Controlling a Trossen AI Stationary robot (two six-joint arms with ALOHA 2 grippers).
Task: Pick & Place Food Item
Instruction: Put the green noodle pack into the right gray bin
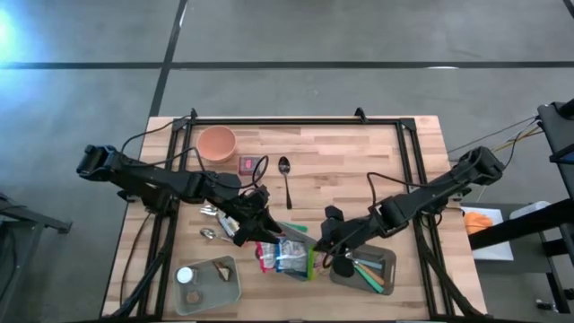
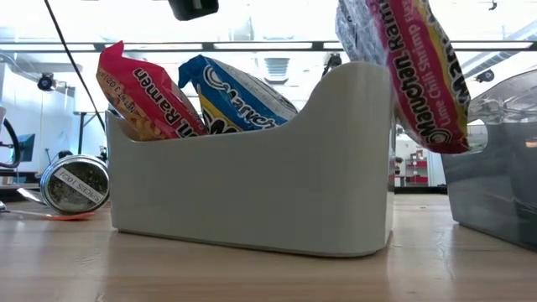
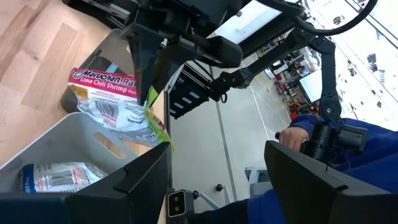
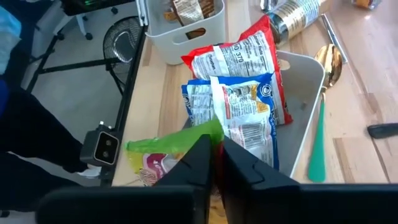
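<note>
Right gripper [image 4: 213, 163] pinches a crinkly plastic ramen packet [image 3: 115, 102] over the smooth white bin [image 2: 252, 184]; left gripper [image 3: 217, 180] gapes.

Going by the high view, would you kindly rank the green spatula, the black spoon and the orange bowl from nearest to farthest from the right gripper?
From the right gripper, shut on a ramen packet:
1. Green spatula, in the grey tray just beside it.
2. Black spoon, at mid-table, further back.
3. Orange bowl, at the far left, near the back rail.

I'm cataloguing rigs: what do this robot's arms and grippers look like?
Both arms are dark, slim and jointed, with thin black cables trailing off them. The left gripper and right gripper each end in two flat, dark, angular fingers. No markings show.
</note>
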